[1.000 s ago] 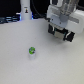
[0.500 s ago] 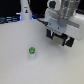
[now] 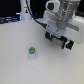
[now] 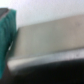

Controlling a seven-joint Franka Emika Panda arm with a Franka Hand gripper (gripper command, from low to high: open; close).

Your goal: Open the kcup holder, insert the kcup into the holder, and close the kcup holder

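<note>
The kcup [image 3: 32, 50], a small pod with a bright green top and pale body, stands upright on the white table [image 3: 20, 65]. My gripper [image 3: 59, 41] hangs from the white wrist block at the exterior view's upper right, well to the right of the pod and apart from it. Dark parts [image 3: 68, 44] show under the wrist block; I cannot tell fingers from the black kcup holder there. The wrist view is blurred, with a grey flat slab [image 4: 50, 42] close up and a dark band [image 4: 60, 67] beside it. I cannot tell whether the jaws are open.
A teal shape [image 4: 6, 30] shows at one edge of the wrist view. Dark cables [image 3: 27, 10] and a dark background run along the table's far edge in the exterior view.
The arm has moved slightly down and towards the exterior view's left. The kcup has not moved.
</note>
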